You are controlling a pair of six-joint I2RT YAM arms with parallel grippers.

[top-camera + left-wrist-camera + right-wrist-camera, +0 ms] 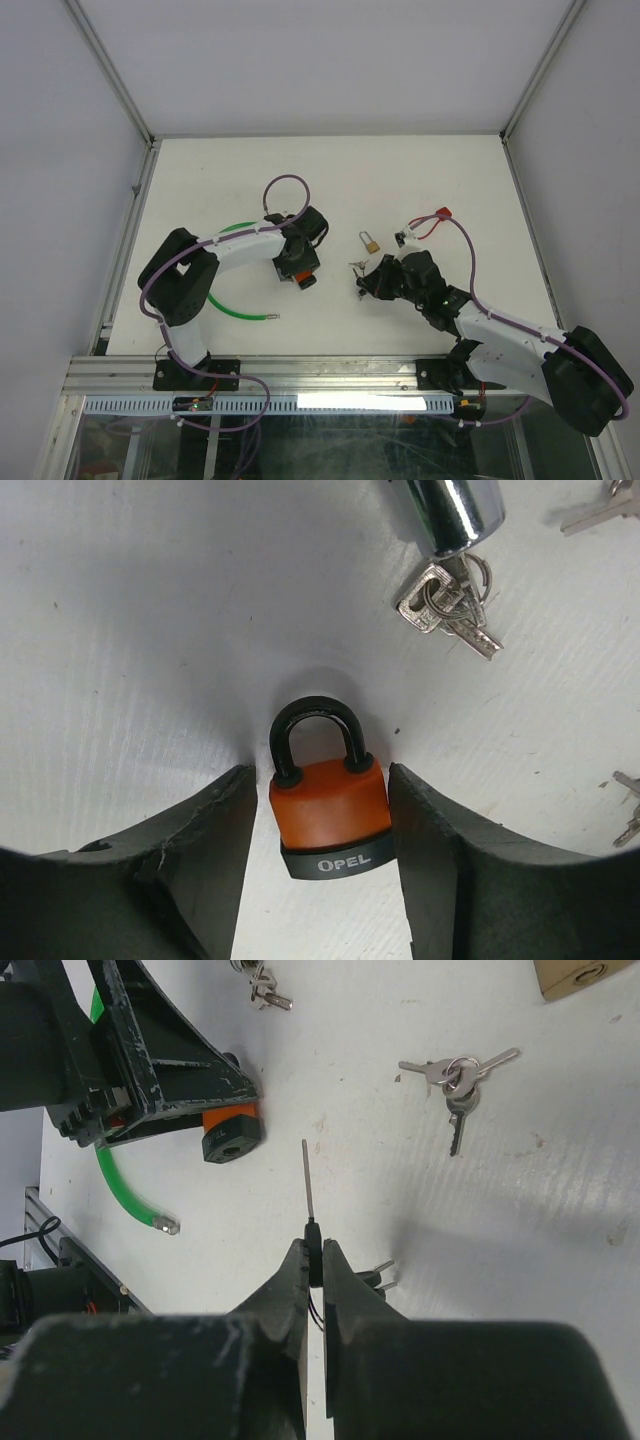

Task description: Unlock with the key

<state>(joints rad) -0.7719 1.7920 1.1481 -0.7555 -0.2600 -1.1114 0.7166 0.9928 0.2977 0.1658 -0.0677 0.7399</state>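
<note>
Right wrist alone shows a key (308, 1185) pinched edge-on.

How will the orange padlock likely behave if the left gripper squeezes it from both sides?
The orange padlock looks rigid and probably dense, given its thick shackle. Lying flat on the table, it should not roll. Its smooth cover may slip or twist, since it sits nearer one finger of the left gripper.

Overhead, close wrists; shared orange padlock (328, 815)
</note>
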